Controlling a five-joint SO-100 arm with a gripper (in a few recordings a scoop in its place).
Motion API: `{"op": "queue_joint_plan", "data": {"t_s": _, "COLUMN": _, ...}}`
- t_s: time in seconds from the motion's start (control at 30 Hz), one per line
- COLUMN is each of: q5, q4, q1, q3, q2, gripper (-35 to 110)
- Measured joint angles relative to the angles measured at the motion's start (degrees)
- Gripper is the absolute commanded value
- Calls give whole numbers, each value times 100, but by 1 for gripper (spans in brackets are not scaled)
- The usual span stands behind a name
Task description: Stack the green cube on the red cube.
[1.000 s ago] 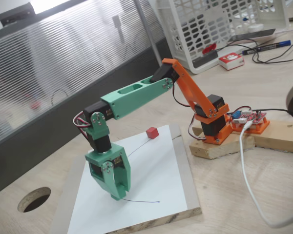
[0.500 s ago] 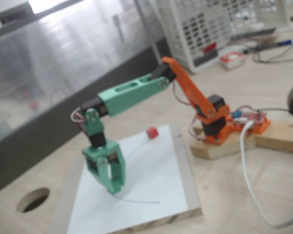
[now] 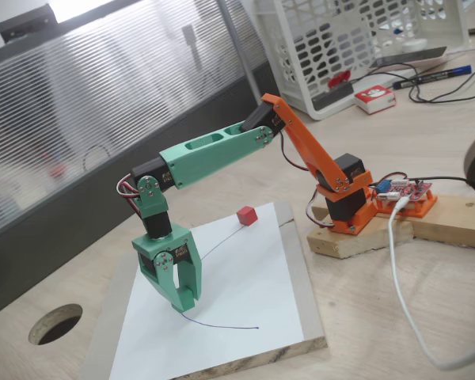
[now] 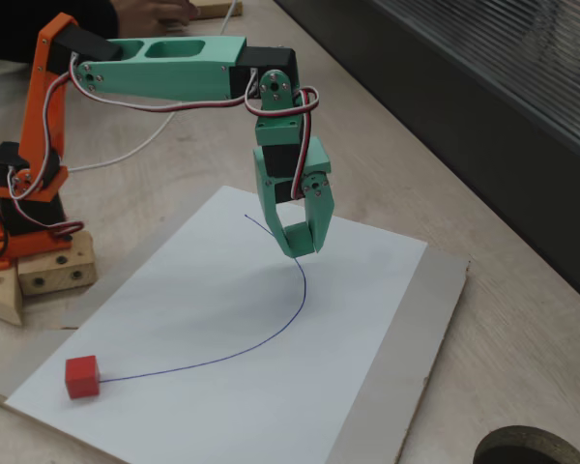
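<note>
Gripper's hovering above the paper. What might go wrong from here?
Grip likely: at the gripper's tips, a green cube shows between the green fingers, so it looks held. The red cube sits near the board's corner, so a low or off-centre approach may knock it off.

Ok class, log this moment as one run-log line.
gripper over white sheet | green cube looks held | red cube at sheet corner, apart | unstacked
</note>
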Motion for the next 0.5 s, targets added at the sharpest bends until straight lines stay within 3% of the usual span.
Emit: {"op": "queue_joint_plan", "data": {"t_s": 0.5, "q5": -316, "q4": 35, "q1": 668, "q3": -782, "q2": -686, "gripper": 14}}
